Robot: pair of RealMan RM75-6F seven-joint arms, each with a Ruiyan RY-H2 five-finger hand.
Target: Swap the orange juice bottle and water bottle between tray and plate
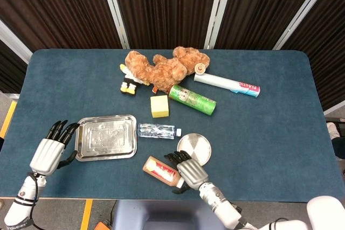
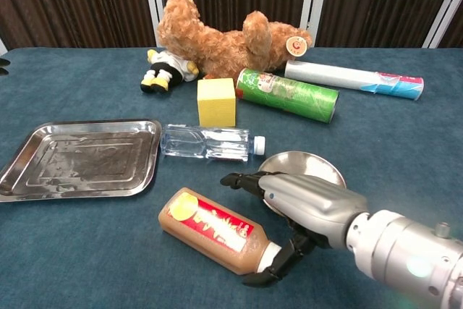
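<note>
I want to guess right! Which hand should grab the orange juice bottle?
The right hand: its fingers already hover over the orange juice bottle's cap end. The left hand sits left of the tray.
</note>
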